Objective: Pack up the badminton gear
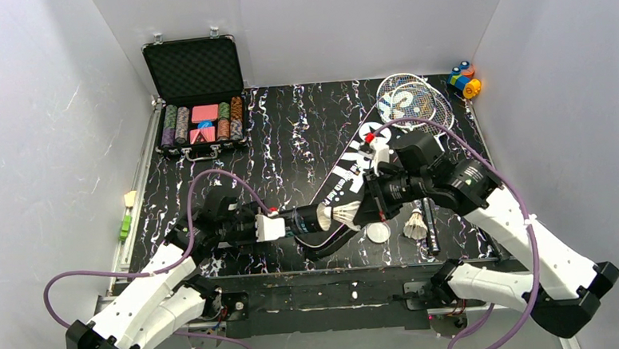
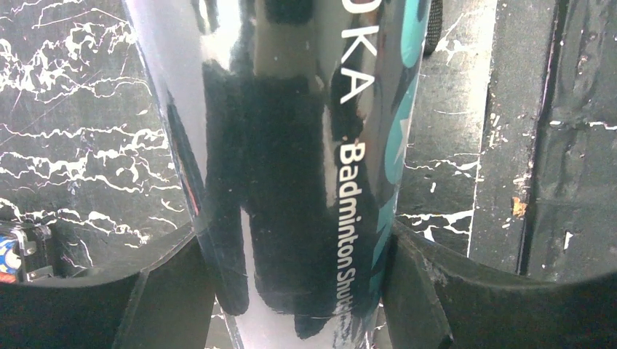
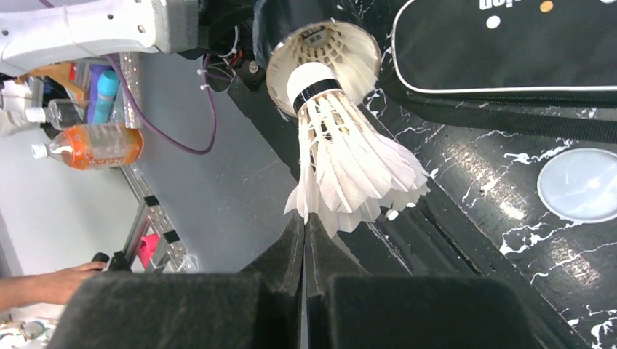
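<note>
Gleaming glossy tube (image 2: 291, 182); feathery conical shuttlecock (image 3: 342, 160)

- Surface (image 1: 304, 127): black, run through with thin white marble veins.
- Tube (image 2: 291, 182): glossy black and mirror-like. White lettering runs down its side, with teal shapes along one edge.
- Shuttlecock (image 3: 349, 167): white feathers, white cork tip ringed by one black band.
- Standing shuttlecock (image 1: 415, 225): white all over.
- Bag (image 1: 352, 168): black, large white letters, thin white piping at the rim.
- Rackets (image 1: 414, 101): silver frames, pale string grid.
- Case (image 1: 195, 68): black, with dimpled black foam in the lid.
- Chips (image 1: 177, 125): striped green, purple and brown rows, with pink-red pieces between them.
- Toy blocks (image 1: 464, 78): blue, orange, yellow.
- Cables (image 1: 212, 171): purple.
- Disc (image 1: 378, 232): white.
</note>
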Controlling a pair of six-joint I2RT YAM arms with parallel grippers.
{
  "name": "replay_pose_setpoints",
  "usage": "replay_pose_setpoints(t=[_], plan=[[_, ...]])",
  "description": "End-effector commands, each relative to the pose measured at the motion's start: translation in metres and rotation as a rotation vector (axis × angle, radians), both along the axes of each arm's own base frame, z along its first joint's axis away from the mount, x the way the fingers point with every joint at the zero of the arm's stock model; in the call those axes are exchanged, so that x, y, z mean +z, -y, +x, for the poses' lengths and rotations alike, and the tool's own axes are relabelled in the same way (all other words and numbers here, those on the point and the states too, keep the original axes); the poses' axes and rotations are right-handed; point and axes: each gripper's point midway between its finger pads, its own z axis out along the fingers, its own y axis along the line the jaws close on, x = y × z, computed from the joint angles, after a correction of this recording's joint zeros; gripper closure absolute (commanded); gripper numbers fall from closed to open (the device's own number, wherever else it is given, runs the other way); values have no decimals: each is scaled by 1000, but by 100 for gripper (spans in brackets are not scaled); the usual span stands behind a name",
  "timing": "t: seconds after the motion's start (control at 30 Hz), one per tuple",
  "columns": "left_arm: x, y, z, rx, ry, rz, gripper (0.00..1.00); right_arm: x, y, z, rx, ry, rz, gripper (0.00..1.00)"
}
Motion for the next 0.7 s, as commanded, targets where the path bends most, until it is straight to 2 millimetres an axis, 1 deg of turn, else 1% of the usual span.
replay_pose_setpoints(t=[0.0, 0.17, 0.4, 0.5, 0.67], plan=[[10, 2, 4, -53, 65, 11, 92, 9, -4, -3, 57, 51, -49, 99], [13, 3, 1, -67, 66, 1, 92, -2, -9, -4, 92, 37, -127, 99], [13, 3, -4, -75, 76, -5, 91, -2, -20, -2, 117, 22, -138, 99], [15, 4, -3, -73, 75, -6, 91, -3, -30, -1, 130, 21, -130, 99], [13, 5, -4, -74, 61, -6, 91, 3, -55, 6, 137, 41, -86, 99]])
